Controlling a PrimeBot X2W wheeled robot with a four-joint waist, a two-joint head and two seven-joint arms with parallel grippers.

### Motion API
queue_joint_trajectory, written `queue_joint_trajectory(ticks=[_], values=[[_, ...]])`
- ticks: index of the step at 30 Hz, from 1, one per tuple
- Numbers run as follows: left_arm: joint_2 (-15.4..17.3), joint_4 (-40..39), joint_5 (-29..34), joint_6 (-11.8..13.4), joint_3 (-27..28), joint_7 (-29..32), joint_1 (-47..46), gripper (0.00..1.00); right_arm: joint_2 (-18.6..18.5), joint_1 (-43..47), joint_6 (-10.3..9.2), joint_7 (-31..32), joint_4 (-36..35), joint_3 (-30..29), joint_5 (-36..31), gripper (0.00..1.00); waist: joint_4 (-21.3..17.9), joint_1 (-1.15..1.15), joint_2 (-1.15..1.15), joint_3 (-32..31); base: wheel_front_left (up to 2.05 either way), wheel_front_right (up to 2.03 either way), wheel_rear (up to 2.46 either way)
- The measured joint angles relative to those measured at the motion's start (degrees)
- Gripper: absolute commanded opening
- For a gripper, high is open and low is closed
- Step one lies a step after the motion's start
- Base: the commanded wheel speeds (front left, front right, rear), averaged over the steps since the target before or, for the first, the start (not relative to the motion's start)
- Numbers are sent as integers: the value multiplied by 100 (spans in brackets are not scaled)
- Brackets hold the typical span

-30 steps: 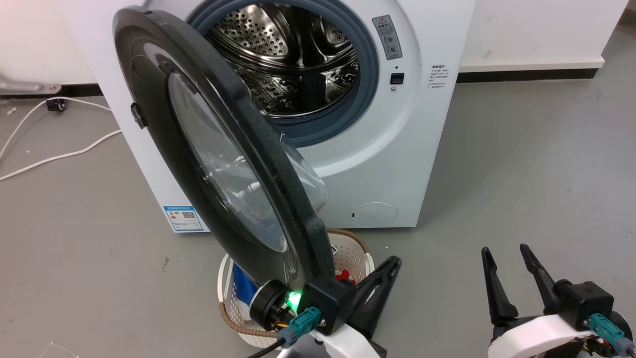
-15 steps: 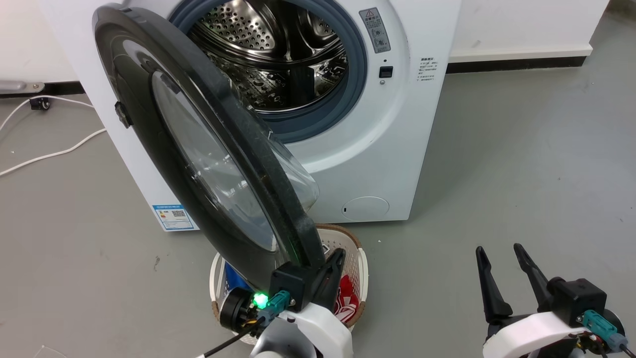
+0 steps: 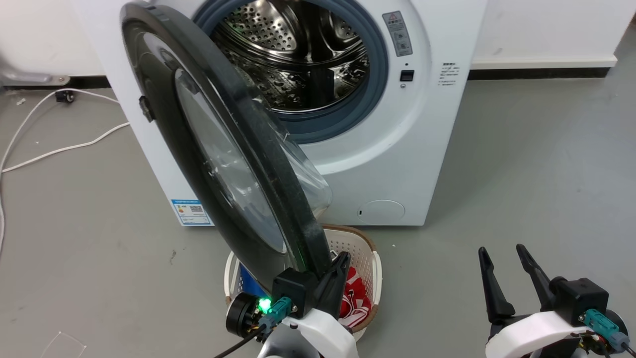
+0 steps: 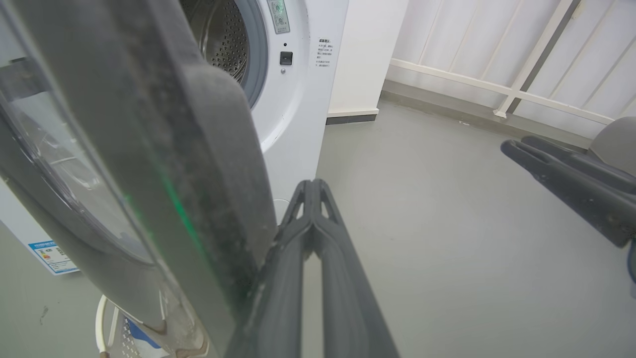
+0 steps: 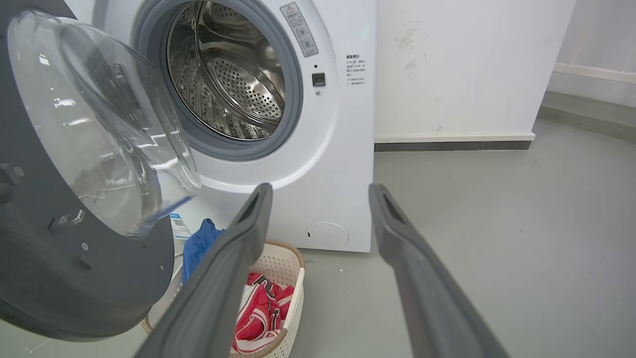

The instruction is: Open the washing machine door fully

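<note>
a white basket (image 3: 358, 248) with a brown rim sits on the floor just before the washing machine (image 3: 397, 164). it holds a red and white cloth (image 3: 355, 293) and a blue cloth (image 5: 198, 246). the steel drum (image 3: 298, 54) shows its holed wall; its top is cut off. the washing machine door (image 3: 208, 149) stands swung out to the left over the basket, hiding much of it. the left gripper (image 4: 313, 186) has its fingers pressed together with nothing between them, lying against the door's lower rim, which partly hides it in the head view. the right gripper (image 3: 501, 251) is spread wide and empty, well apart from the door.
</note>
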Motion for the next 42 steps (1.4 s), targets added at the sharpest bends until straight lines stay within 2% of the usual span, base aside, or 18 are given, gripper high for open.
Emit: queue_joint_trajectory(ticks=[24, 28, 35, 42], values=[[66, -616, 32, 480, 13, -104, 300, 0, 1, 10, 0, 93, -163, -140, -45, 100, 1079, 0, 0, -36, 0, 0, 0], [135, -681, 29, 621, 176, -166, 332, 0, 1, 7, 0, 93, -267, -130, -45, 100, 1237, 0, 0, -24, 0, 0, 0], [505, -884, -114, 1022, 901, -381, 510, 0, 3, 19, 0, 108, -501, -137, -110, 100, 1604, 0, 0, 24, 0, 0, 0], [820, -955, -304, 1194, 1504, -501, 610, 0, 3, 44, 0, 134, -536, -124, -100, 100, 1691, 0, 0, 91, 0, 0, 0]])
